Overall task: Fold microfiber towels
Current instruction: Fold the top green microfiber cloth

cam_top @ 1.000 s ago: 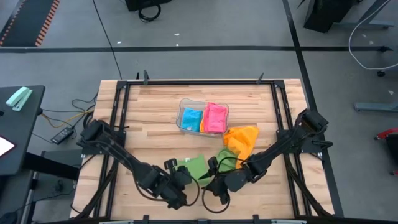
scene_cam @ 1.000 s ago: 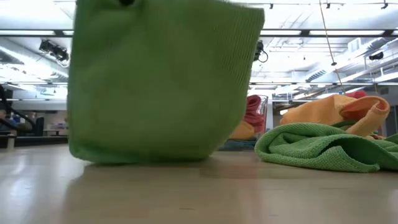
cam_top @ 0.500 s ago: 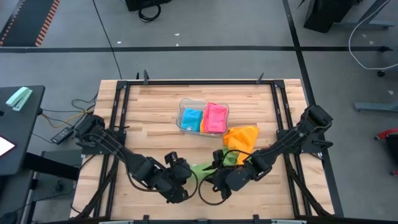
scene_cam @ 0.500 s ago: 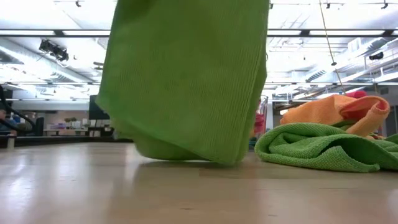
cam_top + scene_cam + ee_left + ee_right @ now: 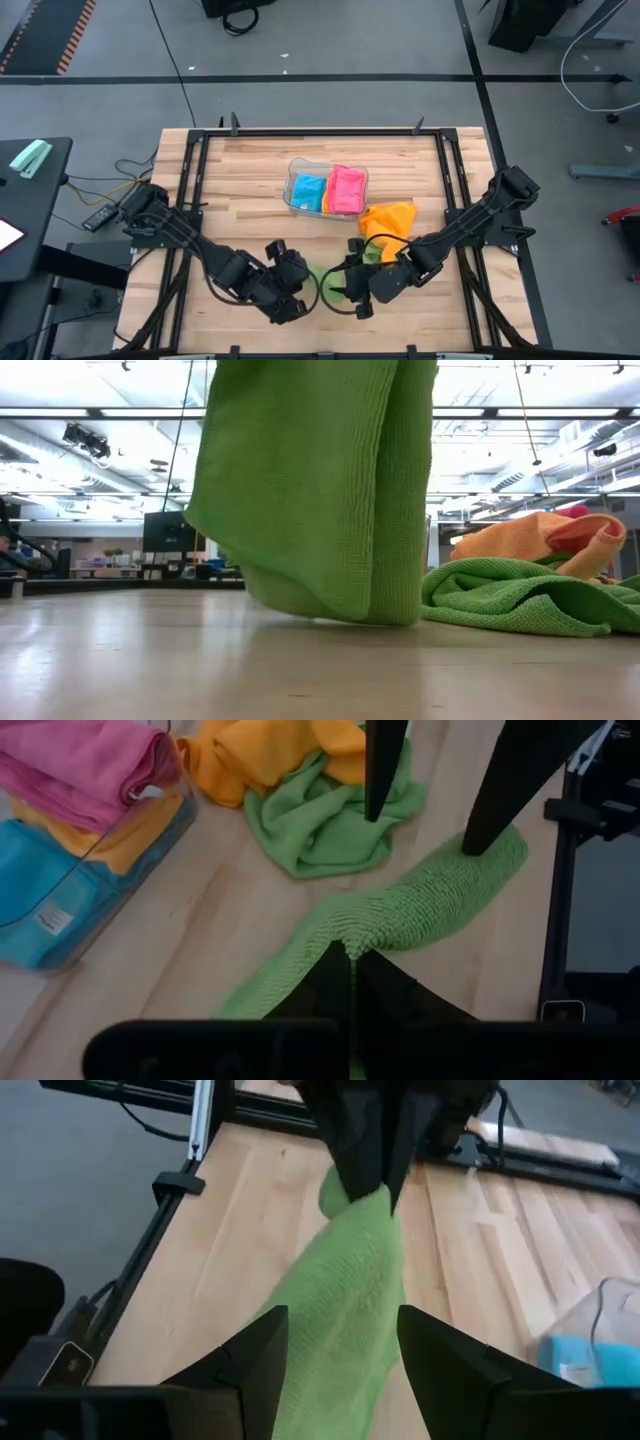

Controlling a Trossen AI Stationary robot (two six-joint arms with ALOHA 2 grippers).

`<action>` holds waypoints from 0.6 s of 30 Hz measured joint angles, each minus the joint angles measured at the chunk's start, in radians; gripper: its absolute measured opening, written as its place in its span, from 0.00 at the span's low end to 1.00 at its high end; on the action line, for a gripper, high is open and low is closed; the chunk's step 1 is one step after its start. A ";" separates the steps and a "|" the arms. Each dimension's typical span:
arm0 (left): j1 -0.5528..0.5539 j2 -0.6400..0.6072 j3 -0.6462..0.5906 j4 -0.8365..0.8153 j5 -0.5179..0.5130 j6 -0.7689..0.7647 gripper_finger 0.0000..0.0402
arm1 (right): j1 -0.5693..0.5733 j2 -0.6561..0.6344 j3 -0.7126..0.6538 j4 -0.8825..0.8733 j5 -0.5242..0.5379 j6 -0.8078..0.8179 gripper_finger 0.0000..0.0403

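Since the green towel (image 5: 400,910) has to be doubled over, it's strung between both arms near the desk's (image 5: 240,190) 6 o'clock edge. The left tool (image 5: 292,292) is pinched tight on one end. The right tool (image 5: 345,290) has its fingers (image 5: 255,1355) spread, straddling the other end, so that looks like guiding, not gripping.
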 joint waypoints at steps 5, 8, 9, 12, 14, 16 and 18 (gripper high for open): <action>0.006 0.000 0.000 -0.014 -0.002 0.004 0.02 | 0.054 -0.004 0.000 -0.052 0.024 -0.102 0.49; 0.006 -0.005 0.000 -0.015 -0.002 0.003 0.02 | 0.113 0.001 0.000 -0.079 0.124 -0.187 0.49; 0.006 -0.006 0.000 -0.014 -0.005 0.004 0.02 | 0.131 0.009 0.000 -0.082 0.180 -0.199 0.49; 0.009 -0.006 0.000 -0.012 -0.008 0.004 0.04 | 0.170 0.036 -0.001 -0.104 0.327 -0.200 0.49; 0.011 -0.006 0.000 -0.007 -0.009 0.004 0.04 | 0.183 0.050 0.000 -0.100 0.368 -0.190 0.49; 0.011 -0.006 0.000 0.004 -0.010 0.015 0.02 | 0.182 0.072 -0.001 -0.099 0.375 -0.174 0.49; 0.011 -0.006 0.000 0.014 -0.010 0.019 0.02 | 0.176 0.096 -0.001 -0.103 0.373 -0.154 0.49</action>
